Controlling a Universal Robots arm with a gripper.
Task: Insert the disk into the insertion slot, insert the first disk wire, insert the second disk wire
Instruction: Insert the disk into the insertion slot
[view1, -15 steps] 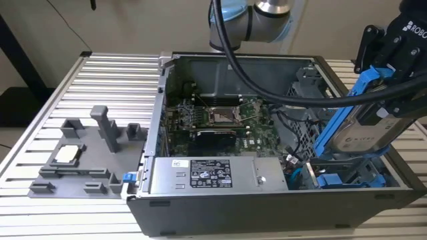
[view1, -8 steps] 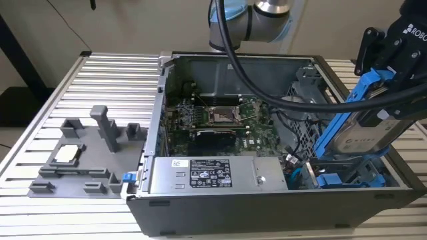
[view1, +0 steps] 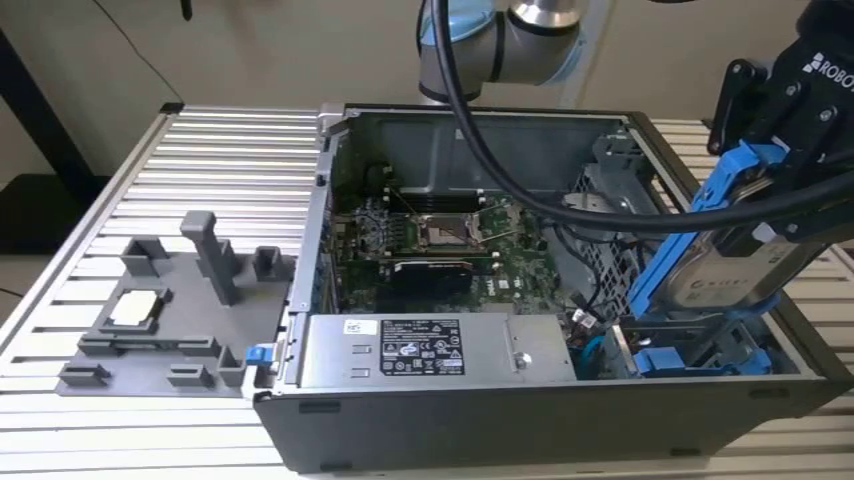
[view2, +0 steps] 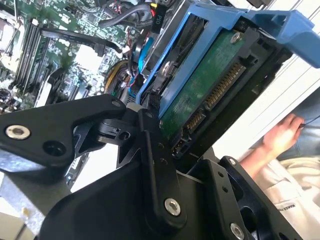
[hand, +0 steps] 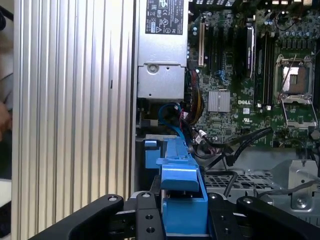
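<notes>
The claw (view1: 785, 150) is clamped on the disk (view1: 727, 265), gripping its blue frame. The disk hangs steeply tilted, its lower end just above the slot (view1: 701, 350). The slot sits in the case (view1: 467, 425) corner on the exterior view's right, beside the power supply (view1: 414, 350).

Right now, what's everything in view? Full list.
table: one, silver slats, under everything
computer case: one, grey, open, on table
power supply: one, grey, inside computer case
the insertion slot: one, grey, case corner at the exterior view's right
the disk: one, silver in blue carrier, tilted over the insertion slot
fixture tray: one, grey, exterior view's left
person's hand: one, beside table
gripper: one, black, fingers shut on the disk
</notes>
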